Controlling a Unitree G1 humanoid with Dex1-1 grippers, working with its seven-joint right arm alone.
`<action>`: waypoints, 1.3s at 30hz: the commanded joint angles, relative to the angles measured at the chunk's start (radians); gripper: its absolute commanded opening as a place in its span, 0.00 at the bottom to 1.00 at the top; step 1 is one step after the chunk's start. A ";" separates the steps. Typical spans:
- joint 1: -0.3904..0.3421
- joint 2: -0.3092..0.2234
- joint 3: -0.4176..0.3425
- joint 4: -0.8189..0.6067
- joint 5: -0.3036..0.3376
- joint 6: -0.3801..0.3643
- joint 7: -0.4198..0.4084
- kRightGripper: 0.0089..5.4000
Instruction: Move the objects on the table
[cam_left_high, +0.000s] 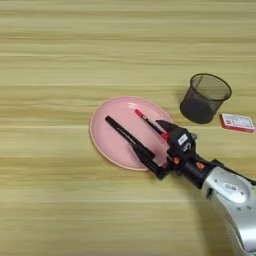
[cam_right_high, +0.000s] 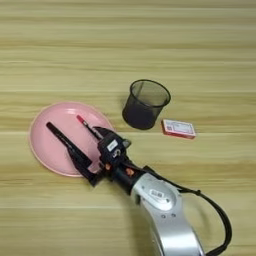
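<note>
My end effector (cam_left_high: 161, 150) sits over the near right part of the pink plate (cam_left_high: 107, 137), its two black fingers (cam_left_high: 150, 161) spread apart; one reaches to the plate's near rim, the other lies further back. The all-black marker (cam_left_high: 122, 136) lies on the plate, running from the plate's middle toward the lower finger, and its near end meets that finger; I cannot tell whether anything is pinched. The marker with the red cap (cam_left_high: 147, 121) lies just beyond, also on the plate, its near end going under the upper finger. Behind the end effector, my silver forearm (cam_right_high: 157, 200) runs off toward the bottom right. Further back and to the right stands the black mesh cup (cam_right_high: 145, 104), upright on the surface (cam_left_high: 60, 60), close to the plate. Just right of the cup, the small red-and-white box (cam_right_high: 178, 128) lies flat on the wood.
</note>
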 joint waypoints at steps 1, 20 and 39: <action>-0.048 -0.012 -0.030 -0.029 0.017 -0.022 -0.021 0.99; -0.098 -0.041 -0.124 0.047 0.009 -0.051 -0.039 0.99; -0.117 -0.050 -0.139 0.126 -0.010 -0.085 -0.035 0.99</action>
